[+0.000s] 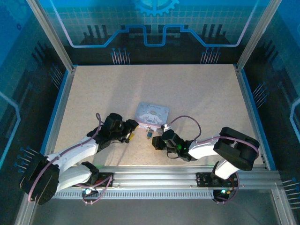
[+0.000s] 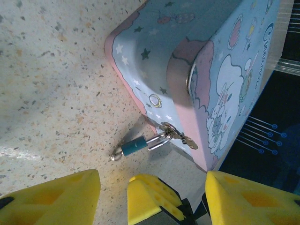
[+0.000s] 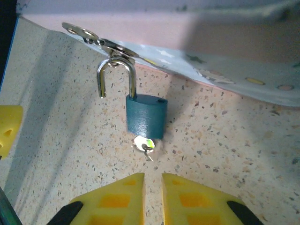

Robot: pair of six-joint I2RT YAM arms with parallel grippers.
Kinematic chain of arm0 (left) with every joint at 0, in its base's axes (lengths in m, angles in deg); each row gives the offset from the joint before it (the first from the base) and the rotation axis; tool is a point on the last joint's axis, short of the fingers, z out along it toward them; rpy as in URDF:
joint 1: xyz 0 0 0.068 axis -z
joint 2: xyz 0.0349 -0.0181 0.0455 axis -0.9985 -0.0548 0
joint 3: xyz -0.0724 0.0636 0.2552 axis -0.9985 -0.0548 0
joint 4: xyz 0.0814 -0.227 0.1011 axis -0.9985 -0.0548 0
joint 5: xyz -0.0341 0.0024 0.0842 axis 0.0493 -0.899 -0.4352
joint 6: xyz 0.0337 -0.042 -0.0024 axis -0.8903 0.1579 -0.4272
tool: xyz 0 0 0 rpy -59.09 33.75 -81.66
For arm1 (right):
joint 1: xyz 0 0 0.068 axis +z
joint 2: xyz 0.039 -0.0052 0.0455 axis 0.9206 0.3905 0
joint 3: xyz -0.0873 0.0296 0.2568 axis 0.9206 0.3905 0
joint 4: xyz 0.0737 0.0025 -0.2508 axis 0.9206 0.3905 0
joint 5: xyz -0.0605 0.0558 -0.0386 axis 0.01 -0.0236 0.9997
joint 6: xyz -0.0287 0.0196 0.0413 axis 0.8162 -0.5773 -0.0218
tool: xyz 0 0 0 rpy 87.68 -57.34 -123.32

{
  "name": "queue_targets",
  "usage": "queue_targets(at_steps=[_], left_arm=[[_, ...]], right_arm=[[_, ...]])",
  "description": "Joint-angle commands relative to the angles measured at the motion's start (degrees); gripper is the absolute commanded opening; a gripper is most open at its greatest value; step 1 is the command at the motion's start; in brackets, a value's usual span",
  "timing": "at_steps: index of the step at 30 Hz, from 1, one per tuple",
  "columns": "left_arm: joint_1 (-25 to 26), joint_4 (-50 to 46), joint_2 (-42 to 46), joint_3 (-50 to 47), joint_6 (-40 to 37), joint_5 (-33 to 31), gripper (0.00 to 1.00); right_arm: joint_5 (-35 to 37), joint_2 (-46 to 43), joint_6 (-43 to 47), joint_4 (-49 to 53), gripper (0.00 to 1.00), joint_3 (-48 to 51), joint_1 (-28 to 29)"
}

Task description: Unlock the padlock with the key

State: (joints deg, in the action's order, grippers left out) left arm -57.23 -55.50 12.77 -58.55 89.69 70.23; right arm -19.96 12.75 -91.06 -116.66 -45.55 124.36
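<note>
A small teal padlock (image 3: 146, 116) hangs by its silver shackle from the hasp (image 3: 93, 40) of a pastel cartoon tin (image 3: 197, 33). One leg of the shackle stands free of the body. The key (image 3: 145, 144) sticks in the lock's underside, its shiny head just off the table. My right gripper (image 3: 153, 177) sits just short of the key, jaws a narrow gap apart with nothing between them. My left gripper (image 2: 152, 174) stands wide open in front of the padlock (image 2: 133, 145) and the tin (image 2: 225, 70), touching neither. From above, the padlock (image 1: 149, 134) lies between both grippers.
The tin (image 1: 151, 114) lies flat mid-table, just beyond the left gripper (image 1: 130, 135) and the right gripper (image 1: 156, 142). Speckled tabletop (image 1: 197, 93) spreads around it, bounded by blue side rails and the aluminium frame (image 1: 187, 180) at the near edge.
</note>
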Motion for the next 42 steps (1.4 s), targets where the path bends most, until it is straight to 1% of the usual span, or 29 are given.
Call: queue_targets(at_steps=[1,6,10,15,17,20,22,24,27,30,34,38,42], left_arm=[[-0.9,-2.4,0.9,1.2,-2.4,1.8,0.62],[-2.2,-2.4,0.5,1.2,-3.7,2.5,0.65],[-4.8,-3.6,0.0,2.4,-6.8,4.0,0.74],[-9.0,-5.5,-1.3,5.3,-13.1,6.5,0.82],[-10.5,-5.8,-2.8,6.8,-15.8,8.2,0.84],[-12.6,-6.3,-6.6,10.4,-21.2,12.1,0.86],[-13.5,-8.7,-10.4,14.2,-25.6,13.9,0.86],[-13.8,-11.6,-14.0,18.2,-29.8,14.5,0.86],[-13.9,-15.2,-18.6,23.6,-34.6,13.5,0.85],[-14.0,-17.7,-22.4,28.1,-38.7,12.7,0.84],[-14.0,-21.5,-27.0,32.7,-42.8,10.9,0.81],[-13.9,-23.5,-30.5,34.5,-45.2,11.3,0.77],[-13.9,-23.5,-32.3,33.7,-45.9,11.2,0.75]], right_arm=[[1.3,-1.8,2.4,3.3,0.19,-0.8,-0.6],[2.2,-4.4,5.8,6.4,0.23,-1.3,-0.6],[2.0,-7.5,9.8,8.8,0.28,-1.7,-1.2],[-0.8,-11.1,13.1,9.2,0.37,-1.3,-3.1],[-2.3,-12.0,13.7,8.5,0.41,-0.8,-3.9],[-6.6,-12.4,14.1,5.9,0.53,0.0,-5.8],[-9.3,-12.0,13.5,3.9,0.59,0.3,-7.1],[-11.4,-11.2,12.8,1.9,0.65,0.4,-8.1],[-13.6,-9.7,11.6,-1.1,0.71,0.1,-9.3],[-14.5,-8.2,11.6,-1.4,0.73,-1.2,-9.7],[-14.8,-6.6,11.6,-1.2,0.72,-2.6,-10.2],[-14.7,-6.0,11.8,-1.1,0.72,-3.1,-11.1],[-15.4,-5.4,12.4,-0.7,0.72,-3.9,-12.2]])
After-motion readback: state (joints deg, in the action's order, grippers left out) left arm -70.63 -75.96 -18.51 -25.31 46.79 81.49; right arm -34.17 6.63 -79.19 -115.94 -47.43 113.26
